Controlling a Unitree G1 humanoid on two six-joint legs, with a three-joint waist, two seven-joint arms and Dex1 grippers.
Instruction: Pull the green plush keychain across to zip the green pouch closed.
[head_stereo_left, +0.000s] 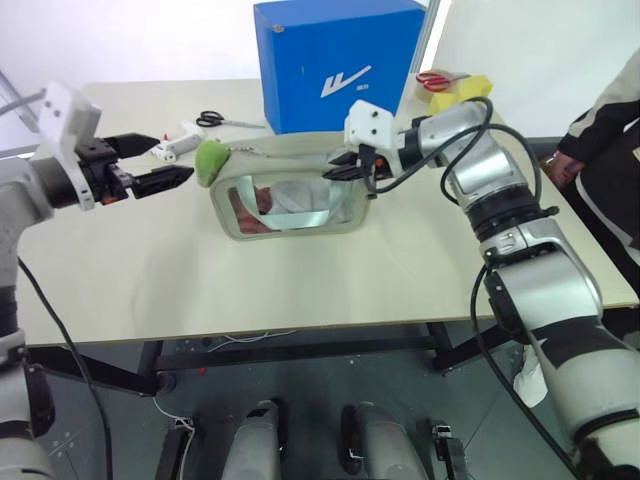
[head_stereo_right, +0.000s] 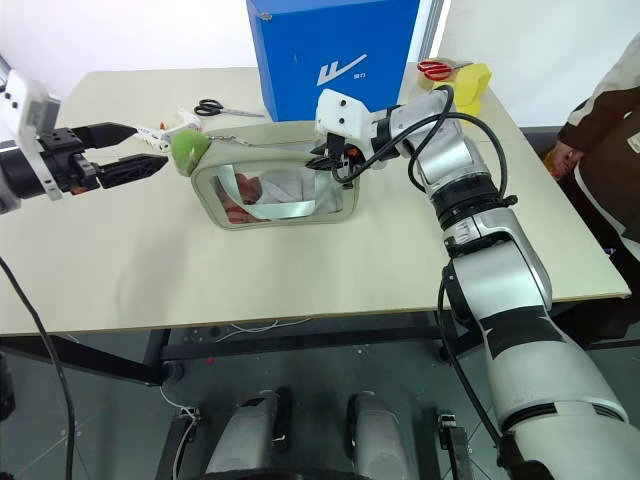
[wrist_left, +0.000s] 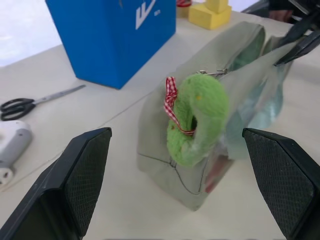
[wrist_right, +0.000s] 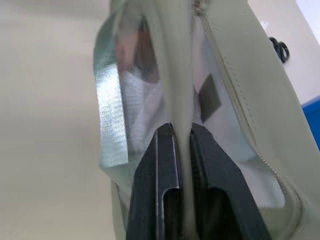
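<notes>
Right gripper (head_stereo_left: 352, 170) pinches the green pouch (head_stereo_left: 290, 205) at its right end; left gripper (head_stereo_left: 160, 165) gapes beside the green plush keychain (head_stereo_left: 210, 162) at the left end. A glancing grab could shove the keychain aside.

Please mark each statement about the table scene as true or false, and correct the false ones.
1. The right gripper is pinching the top edge of the green pouch. True.
2. The left gripper holds the green plush keychain. False: it is open and apart from the keychain.
3. The keychain hangs at the pouch end nearer the left gripper. True.
4. The blue box lies in front of the pouch. False: it stands behind it.
</notes>
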